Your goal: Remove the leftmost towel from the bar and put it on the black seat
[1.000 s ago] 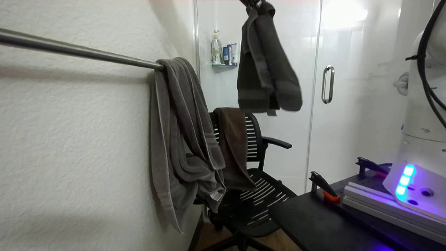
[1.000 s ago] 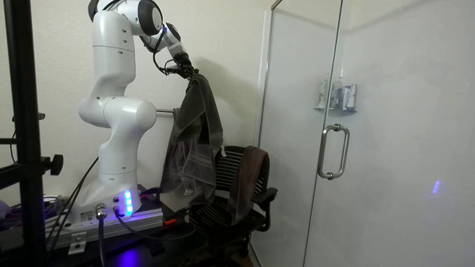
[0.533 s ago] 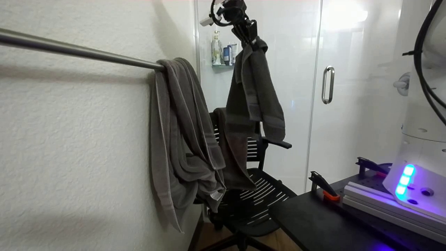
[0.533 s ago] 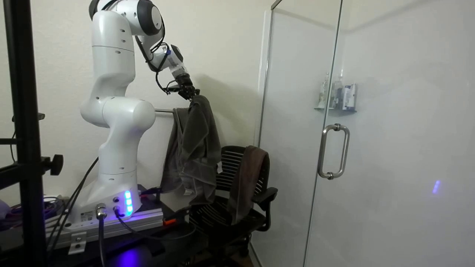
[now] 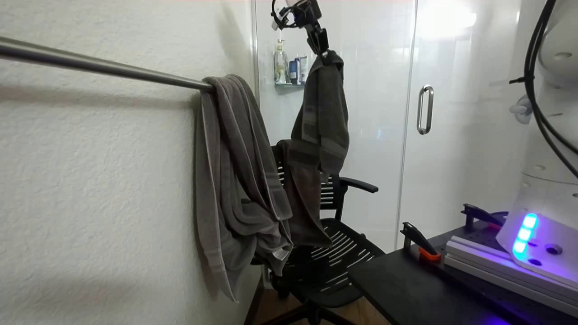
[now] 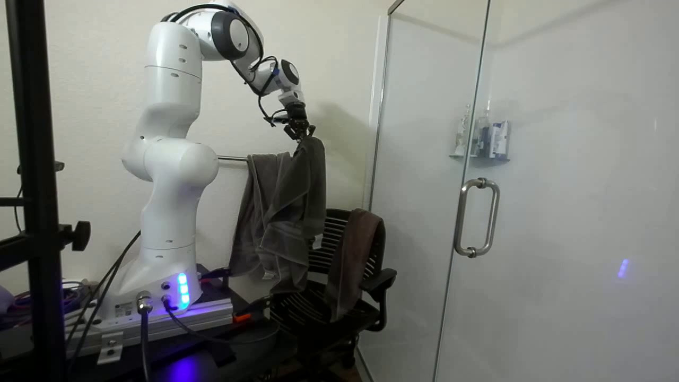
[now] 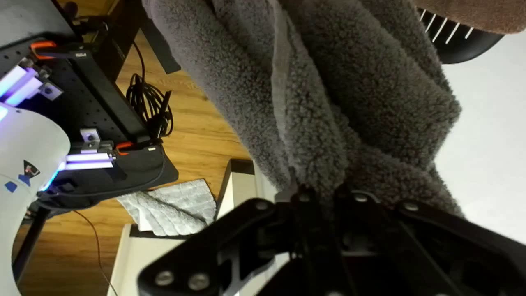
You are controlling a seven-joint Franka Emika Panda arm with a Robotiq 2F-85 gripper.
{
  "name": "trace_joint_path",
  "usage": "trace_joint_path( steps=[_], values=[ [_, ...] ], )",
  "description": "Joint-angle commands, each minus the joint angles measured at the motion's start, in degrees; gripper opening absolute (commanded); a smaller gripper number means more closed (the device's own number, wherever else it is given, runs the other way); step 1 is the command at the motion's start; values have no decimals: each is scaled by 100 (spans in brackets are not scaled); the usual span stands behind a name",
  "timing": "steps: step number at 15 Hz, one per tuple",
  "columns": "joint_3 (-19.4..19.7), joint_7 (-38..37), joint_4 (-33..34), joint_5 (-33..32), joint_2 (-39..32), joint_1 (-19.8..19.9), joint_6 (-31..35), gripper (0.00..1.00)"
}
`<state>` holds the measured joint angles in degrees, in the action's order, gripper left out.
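The dark grey leftmost towel hangs in the air from my gripper, off the bar. My gripper is shut on its bunched top; in the wrist view the fingers pinch the towel. In an exterior view the towel shows a white tag near its lower edge and overlaps the longer grey towel. The black seat stands behind and below. The hanging towel's lower end is in front of the chair back; I cannot tell whether it touches.
The longer grey towel hangs over the bar's end beside the wall. A brown towel drapes over the chair's back and seat. A black table with clamps stands beside the chair. A glass shower door is behind.
The gripper has come down, then moved over toward the chair, carrying the dark grey towel. The towel has swung and turned. The longer grey towel, brown towel and chair have not moved.
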<state>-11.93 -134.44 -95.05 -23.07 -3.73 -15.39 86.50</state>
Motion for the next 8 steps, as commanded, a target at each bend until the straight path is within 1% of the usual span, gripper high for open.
trace_joint_path(
  steps=[1,3,5,8],
  values=[
    [304,240,1433,733,-1095,351,-91,3],
    [382,351,1832,1344,-1576,389,20,3],
    [482,447,1971,1977,-1969,494,259,3],
    [543,895,1773,2786,-2186,668,1041,3]
  ],
)
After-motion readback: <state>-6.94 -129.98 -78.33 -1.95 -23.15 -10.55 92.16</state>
